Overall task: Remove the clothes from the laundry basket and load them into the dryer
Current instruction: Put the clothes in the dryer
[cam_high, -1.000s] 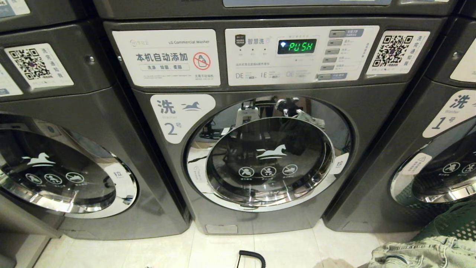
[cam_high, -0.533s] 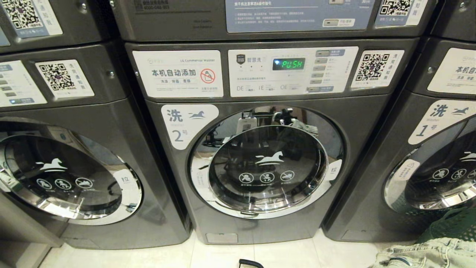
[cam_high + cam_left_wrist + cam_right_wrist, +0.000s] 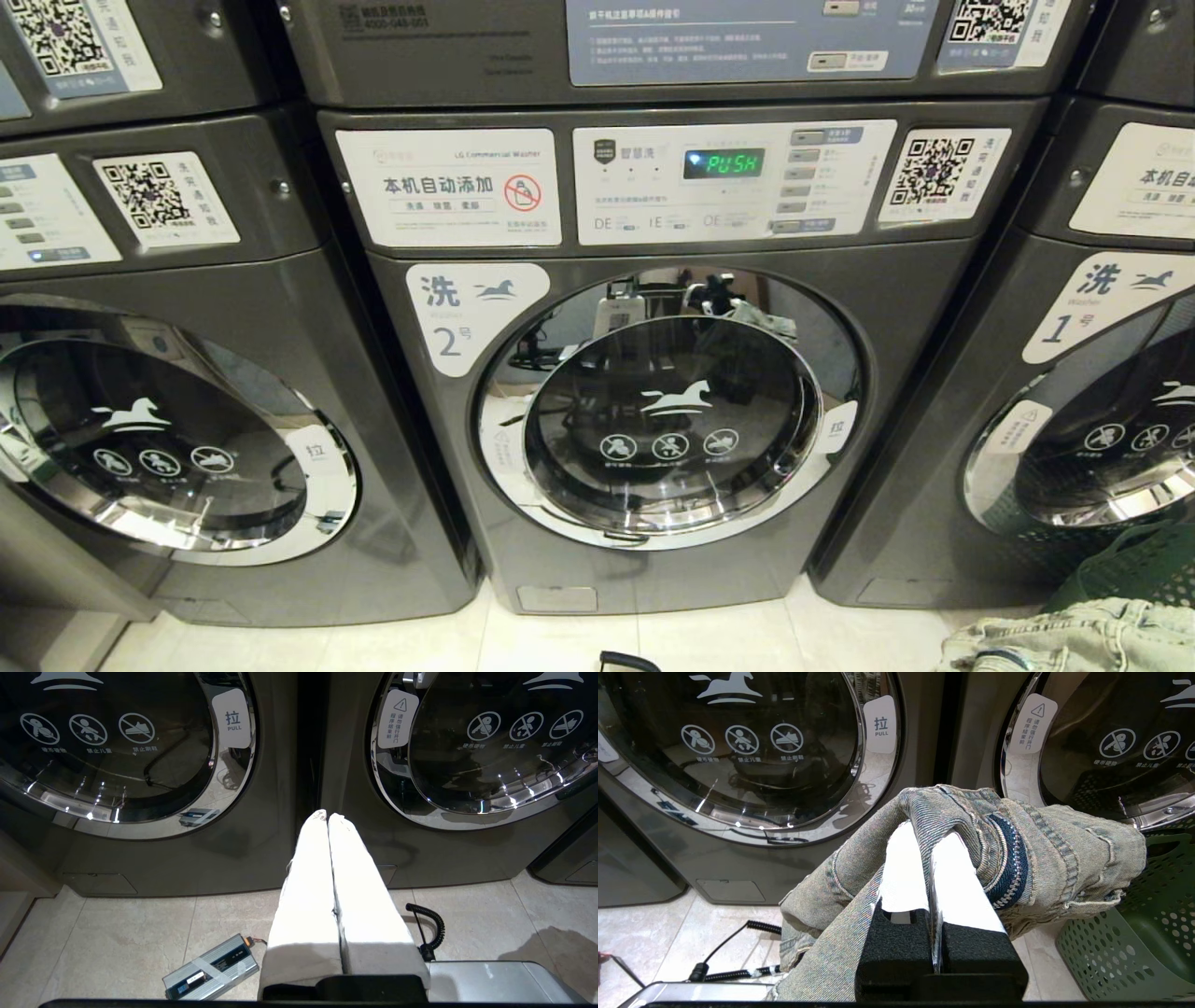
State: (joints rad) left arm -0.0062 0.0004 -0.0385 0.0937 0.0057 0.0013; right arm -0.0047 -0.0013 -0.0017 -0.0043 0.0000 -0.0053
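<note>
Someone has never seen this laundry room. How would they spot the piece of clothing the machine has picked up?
Find the middle washer, labelled 2, in the row of dark grey machines, then look low to its right, beside the green basket. There the right gripper pinches faded, greenish denim jeans with a dark blue zipper. It is the only fabric here, bunched around the white fingers.

Floor (image 3: 709, 635): pale glossy stone tiles with thin grout lines, carrying soft shadows. Three dark grey front-loading machines (image 3: 121, 392) stood side by side against the back, chrome door rings mirroring indoor light. White instruction labels (image 3: 448, 187) and QR stickers (image 3: 934, 173) covered the panels. A green display (image 3: 724, 163) read PUSH. A coiled black cable (image 3: 427, 926) and a silver box (image 3: 210, 968) lay on the tiles.
</note>
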